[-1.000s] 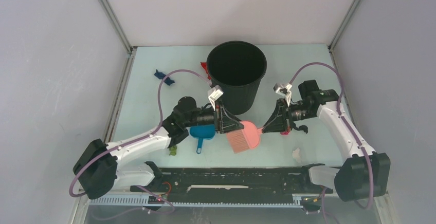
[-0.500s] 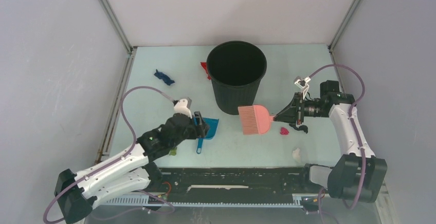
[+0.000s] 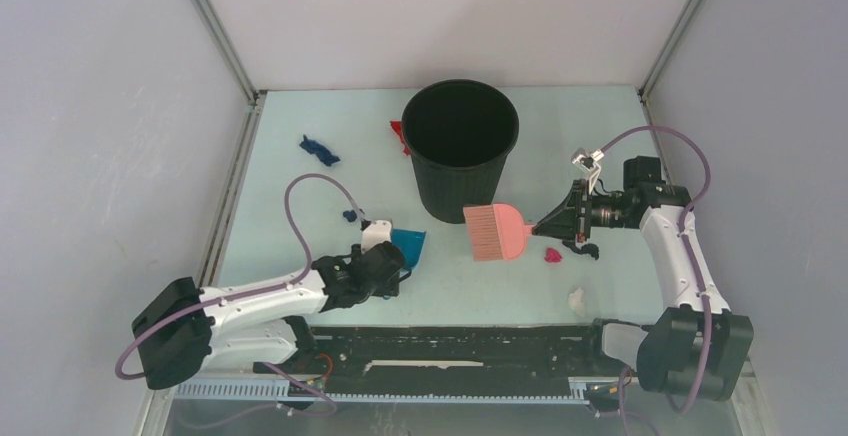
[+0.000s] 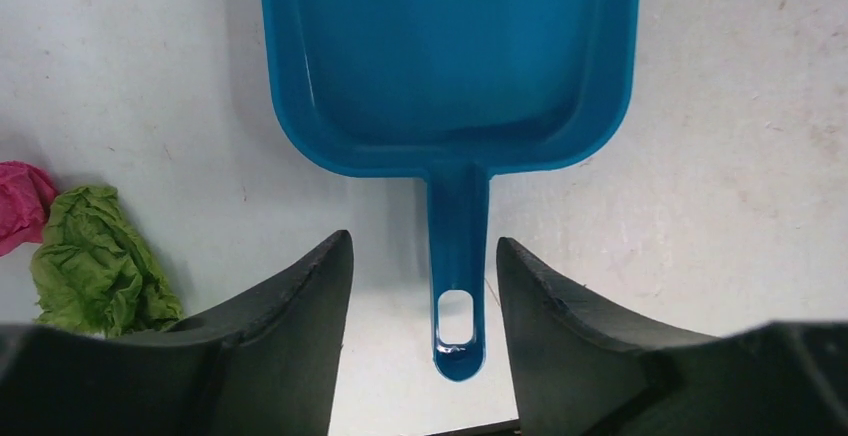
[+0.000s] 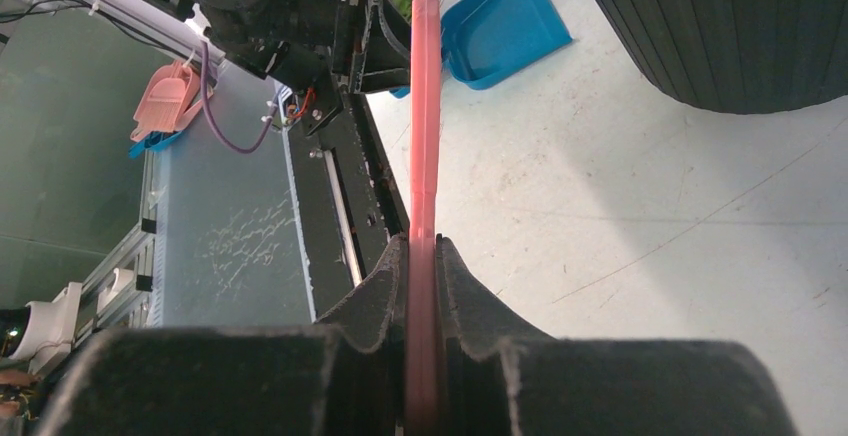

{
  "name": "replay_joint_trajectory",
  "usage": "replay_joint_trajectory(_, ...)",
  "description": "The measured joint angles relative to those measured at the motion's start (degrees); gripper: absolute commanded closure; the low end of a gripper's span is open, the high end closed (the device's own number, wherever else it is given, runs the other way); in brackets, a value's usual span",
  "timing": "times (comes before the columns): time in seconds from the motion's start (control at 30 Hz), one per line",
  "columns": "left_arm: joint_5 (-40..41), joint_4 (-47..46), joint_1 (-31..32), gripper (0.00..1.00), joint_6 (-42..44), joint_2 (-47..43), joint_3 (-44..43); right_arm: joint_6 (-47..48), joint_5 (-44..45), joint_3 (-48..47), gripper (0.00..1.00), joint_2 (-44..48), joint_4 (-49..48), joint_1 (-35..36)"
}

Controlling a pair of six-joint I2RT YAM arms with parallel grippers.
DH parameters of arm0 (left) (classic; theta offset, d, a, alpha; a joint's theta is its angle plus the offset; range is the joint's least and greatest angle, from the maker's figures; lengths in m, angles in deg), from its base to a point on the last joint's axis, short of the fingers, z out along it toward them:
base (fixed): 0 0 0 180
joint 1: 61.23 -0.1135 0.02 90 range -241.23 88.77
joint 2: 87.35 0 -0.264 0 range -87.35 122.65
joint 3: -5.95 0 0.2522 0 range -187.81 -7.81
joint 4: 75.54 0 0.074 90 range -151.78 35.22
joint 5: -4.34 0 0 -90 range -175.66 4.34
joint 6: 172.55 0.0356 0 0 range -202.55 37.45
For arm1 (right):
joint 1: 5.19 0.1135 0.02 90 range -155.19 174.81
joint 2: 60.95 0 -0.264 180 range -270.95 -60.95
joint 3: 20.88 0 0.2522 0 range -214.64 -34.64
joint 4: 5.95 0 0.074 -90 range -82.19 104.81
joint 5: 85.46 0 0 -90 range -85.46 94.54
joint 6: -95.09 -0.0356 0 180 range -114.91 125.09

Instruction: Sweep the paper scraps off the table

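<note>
A dark blue scrap (image 3: 318, 149) lies far left on the table (image 3: 290, 206). The left gripper (image 4: 422, 254), low, stands spread astride the handle of the blue dustpan (image 4: 450, 56), a green scrap (image 4: 100, 271) beside it. By the black bin (image 3: 460, 146), the right gripper (image 3: 548, 224) pinches the pink brush (image 3: 492, 233) near a magenta scrap (image 3: 551, 254).

**Table** (image 3: 300, 186): flat, pale mint-green top; close views show grey scuffs and specks.
**Back wall** (image 3: 440, 16): plain grey, along the table's far edge.
**Left wall** (image 3: 90, 136), **right wall** (image 3: 780, 106): the same plain grey, along the table's two sides.
**Left corner post** (image 3: 215, 31), **right corner post** (image 3: 680, 26): aluminium profiles rising from the table's far corners.
**Side rail** (image 3: 228, 196): aluminium, along the table's left edge.
**Black strip** (image 3: 450, 341): along the table's near edge.
**Light**: even, casting soft shadows on the table.
</note>
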Motion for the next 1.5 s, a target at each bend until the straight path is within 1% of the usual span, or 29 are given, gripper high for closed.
replay_joint_trajectory(0.13,-0.24,0.02,0.04,0.54,0.59,1.77,-0.22,0.0,0.04,0.0,1.0,-0.02,-0.28,0.02)
replay_joint_trajectory(0.3,-1.11,-1.03,0.13,0.62,2.03,1.86,-0.22,-0.02,0.2,0.0,1.0,-0.04,-0.42,0.07)
replay_joint_trajectory(0.37,-1.55,-1.2,0.13,0.62,2.62,1.86,-0.22,-0.02,0.26,0.0,1.0,-0.04,-0.5,0.07)
replay_joint_trajectory(0.43,-1.7,-1.36,0.15,0.6,3.08,1.84,-0.22,0.0,0.48,0.0,1.0,-0.04,-0.66,0.07)
replay_joint_trajectory(0.67,-2.01,-2.89,0.13,0.58,3.63,1.84,0.02,0.02,0.63,0.02,1.0,-0.04,-0.76,0.07)
replay_joint_trajectory(0.83,-2.6,-3.96,0.26,0.58,4.04,1.9,0.7,0.04,0.63,0.02,1.0,-0.04,-0.76,0.07)
replay_joint_trajectory(0.93,-2.8,-4.48,0.37,0.6,4.15,2.67,1.03,0.07,0.63,0.02,1.0,-0.04,-0.76,0.07)
replay_joint_trajectory(1.0,-2.99,-4.68,0.42,0.64,4.42,3.61,1.07,0.07,0.63,0.02,1.0,-0.04,-0.76,0.07)
replay_joint_trajectory(1.17,-3.02,-4.63,0.79,0.8,4.96,4.63,1.07,0.07,0.66,0.02,1.0,-0.04,-0.76,0.07)
replay_joint_trajectory(1.27,-2.73,-3.96,2.4,0.89,5.18,4.07,1.01,0.04,0.7,0.02,1.0,-0.04,-0.76,0.07)
replay_joint_trajectory(1.4,-2.64,1.97,6.19,0.95,6.14,0.79,-1.49,-2.14,3.43,0.0,1.0,1.14,-1.36,0.04)
replay_joint_trajectory(1.5,-3.37,6.54,8.94,0.99,7.98,-2.27,-6.49,-4.15,8.37,-0.9,1.0,4.31,-0.26,-0.17)
